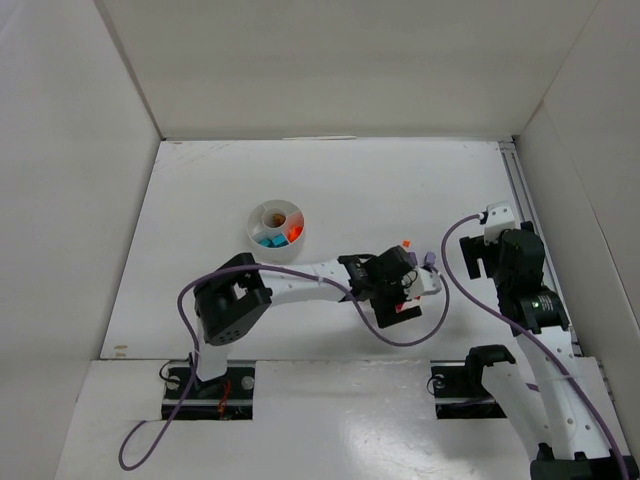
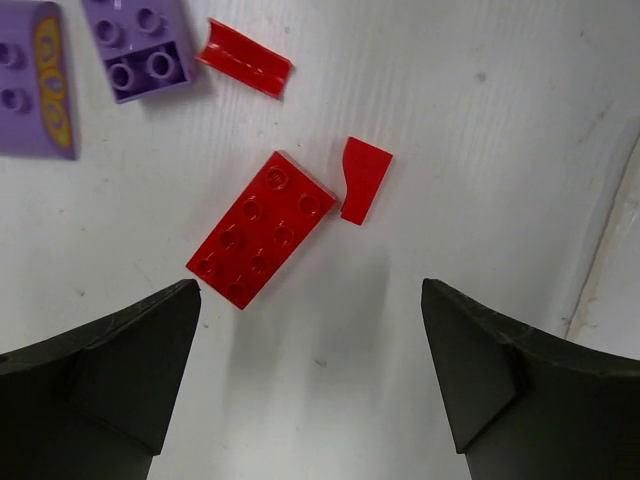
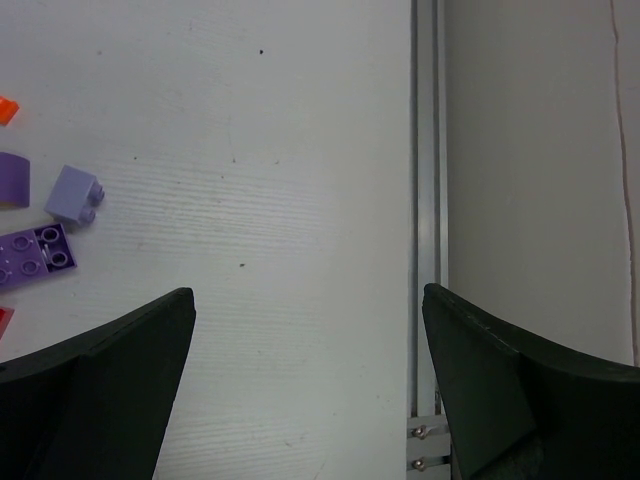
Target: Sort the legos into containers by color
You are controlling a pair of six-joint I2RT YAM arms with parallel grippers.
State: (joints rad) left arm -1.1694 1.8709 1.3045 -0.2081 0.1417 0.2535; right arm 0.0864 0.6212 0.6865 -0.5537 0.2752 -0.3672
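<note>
We judged the flat red brick [image 2: 262, 228] on the table [image 2: 500, 150] light, stiff and slick, best pinched across its long edges, our left gripper [image 2: 308, 300] poised just short of it, spread and empty, our right gripper [image 3: 308, 300] well apart from it, likewise agape.

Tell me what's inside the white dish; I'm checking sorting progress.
Teal bricks in the dish's near wedge, orange-red bricks beside them, a brownish piece farther back. Anything underneath is covered.

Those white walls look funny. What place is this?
Probably a robot lab bench: white walls box in the table, a left arm and right arm are bolted at its edge, bricks lie loose.
</note>
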